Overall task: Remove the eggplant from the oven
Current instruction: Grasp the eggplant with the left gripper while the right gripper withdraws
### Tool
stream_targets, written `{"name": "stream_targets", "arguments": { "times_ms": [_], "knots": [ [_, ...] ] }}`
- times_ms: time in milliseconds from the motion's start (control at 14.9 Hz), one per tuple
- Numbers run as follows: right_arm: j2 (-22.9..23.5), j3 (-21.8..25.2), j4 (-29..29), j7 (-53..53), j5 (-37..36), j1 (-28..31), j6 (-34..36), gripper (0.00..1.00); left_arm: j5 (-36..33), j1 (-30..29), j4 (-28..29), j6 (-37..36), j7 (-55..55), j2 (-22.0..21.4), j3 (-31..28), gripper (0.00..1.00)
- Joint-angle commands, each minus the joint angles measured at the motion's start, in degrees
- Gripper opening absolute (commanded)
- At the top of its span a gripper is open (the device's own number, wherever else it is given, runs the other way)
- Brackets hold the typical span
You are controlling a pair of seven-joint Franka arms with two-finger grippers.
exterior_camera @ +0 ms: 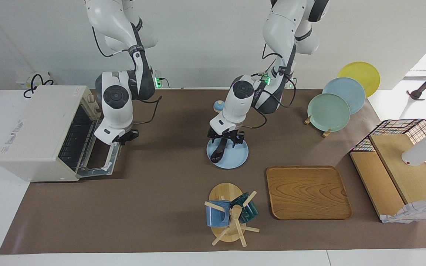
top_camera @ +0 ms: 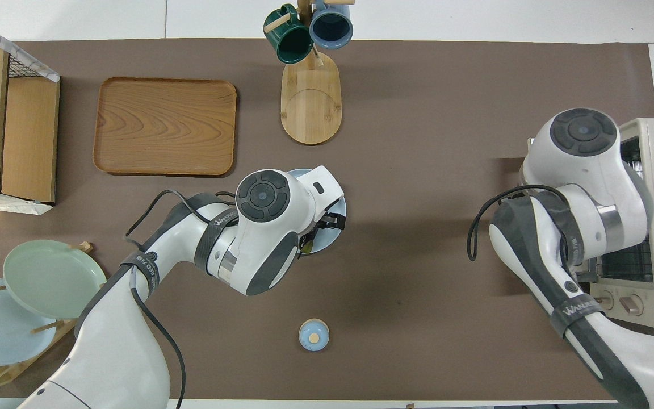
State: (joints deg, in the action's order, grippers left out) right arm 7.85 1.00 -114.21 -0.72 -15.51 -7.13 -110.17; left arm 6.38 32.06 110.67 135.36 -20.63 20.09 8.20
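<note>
Facing view only: left hand (exterior_camera: 226, 140) spread wide around eggplant (exterior_camera: 217, 152), right hand (exterior_camera: 125, 138) pinched together by oven (exterior_camera: 39, 133); "WANJEE"-ish arm lettering overhead.

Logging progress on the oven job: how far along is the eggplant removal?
Done: the eggplant is out of the oven and lies on the light blue plate. In hand: the open left gripper is over the eggplant; the shut right gripper is at the half-raised oven door. Left: none for the eggplant.

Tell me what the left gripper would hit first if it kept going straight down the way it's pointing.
Most likely the eggplant: the open left gripper points down right over its upper end, on the blue plate. How much gap remains can't be told.
</note>
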Motion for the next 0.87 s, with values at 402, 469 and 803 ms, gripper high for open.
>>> {"name": "stream_targets", "arguments": {
  "times_ms": [402,469,803],
  "knots": [
    [-4.50,0.67,2.85,-12.37,-1.36,9.85,4.79,0.00,0.74,1.07,2.27,2.19,1.12,-0.14,-0.82,0.80],
    [-5.12,0.67,2.85,-12.90,-1.36,10.12,6.10,0.00,0.74,1.07,2.27,2.10,1.12,-0.05,-0.82,0.76],
    [-7.93,0.84,2.76,-16.59,-1.10,11.53,8.40,0.00,0.74,0.81,2.09,1.93,1.21,-0.05,-0.82,0.41]
  ]
}}
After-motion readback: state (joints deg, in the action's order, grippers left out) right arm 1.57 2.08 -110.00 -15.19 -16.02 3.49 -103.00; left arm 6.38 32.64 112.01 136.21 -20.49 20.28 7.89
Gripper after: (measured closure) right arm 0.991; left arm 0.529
